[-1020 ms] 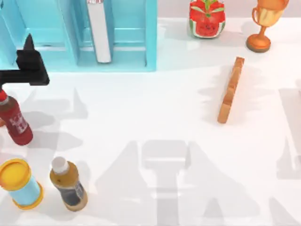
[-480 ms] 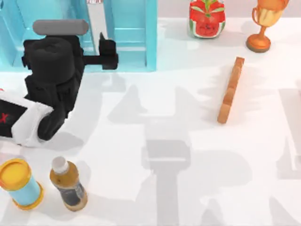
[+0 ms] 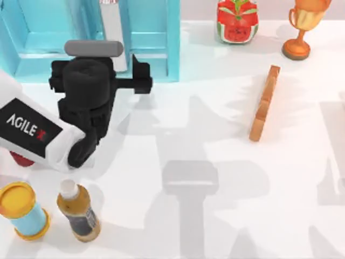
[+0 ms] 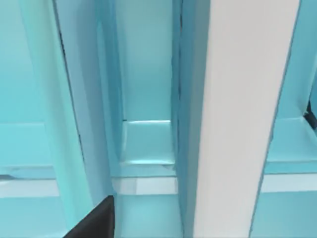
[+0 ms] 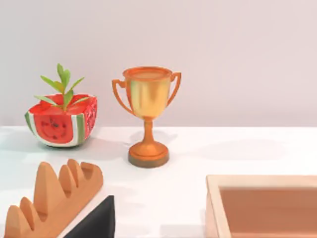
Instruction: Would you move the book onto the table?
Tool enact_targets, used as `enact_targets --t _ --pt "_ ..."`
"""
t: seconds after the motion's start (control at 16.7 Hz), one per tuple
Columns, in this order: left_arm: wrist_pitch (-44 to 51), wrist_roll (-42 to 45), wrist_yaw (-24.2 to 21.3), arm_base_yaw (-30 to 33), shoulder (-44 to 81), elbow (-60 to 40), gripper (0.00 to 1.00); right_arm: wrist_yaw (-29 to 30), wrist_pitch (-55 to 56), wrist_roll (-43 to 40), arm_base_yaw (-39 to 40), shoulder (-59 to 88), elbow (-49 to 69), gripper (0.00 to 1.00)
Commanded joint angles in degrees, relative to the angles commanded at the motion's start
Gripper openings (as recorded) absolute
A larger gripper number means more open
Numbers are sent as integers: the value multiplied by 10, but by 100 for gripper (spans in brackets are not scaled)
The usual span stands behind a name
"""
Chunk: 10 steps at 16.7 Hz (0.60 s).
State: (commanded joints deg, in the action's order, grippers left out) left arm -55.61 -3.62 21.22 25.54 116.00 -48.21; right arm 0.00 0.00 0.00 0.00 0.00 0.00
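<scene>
The book (image 3: 111, 24) stands edge-on as a narrow white-grey slab in the light-blue shelf unit (image 3: 151, 32) at the table's (image 3: 215, 162) back left. Its near end shows between my left gripper's body and its right finger. My left gripper (image 3: 137, 73) is open at the shelf's front edge, in front of the book and holding nothing. In the left wrist view the book's white page edge (image 4: 237, 119) rises close ahead, with one black finger (image 4: 96, 222) beside it. My right arm is parked; one black finger (image 5: 96, 220) shows in the right wrist view.
A wooden strip (image 3: 265, 102), a watermelon planter (image 3: 237, 20) and a trophy (image 3: 302, 27) stand at the right. A yellow-lidded can (image 3: 21, 209), a brown bottle (image 3: 78, 210) and a red bottle (image 3: 19, 158) sit front left. A wooden box (image 5: 262, 206) lies near the right gripper.
My left arm has swung in from the left edge towards the right. Its gripper went from the shelf's left corner to in front of the book.
</scene>
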Motion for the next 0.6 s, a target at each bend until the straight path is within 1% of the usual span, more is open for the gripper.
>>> enact_targets --t 0.18,0.3,0.6 --pt "2 0 -1 -3 -1 1 100 0 0 0 0 0 0 100" --pt "12 1 -7 -8 4 -18 100 0 0 0 0 0 0 100" --pt "53 7 -31 -30 70 -126 100 0 0 0 0 0 0 100"
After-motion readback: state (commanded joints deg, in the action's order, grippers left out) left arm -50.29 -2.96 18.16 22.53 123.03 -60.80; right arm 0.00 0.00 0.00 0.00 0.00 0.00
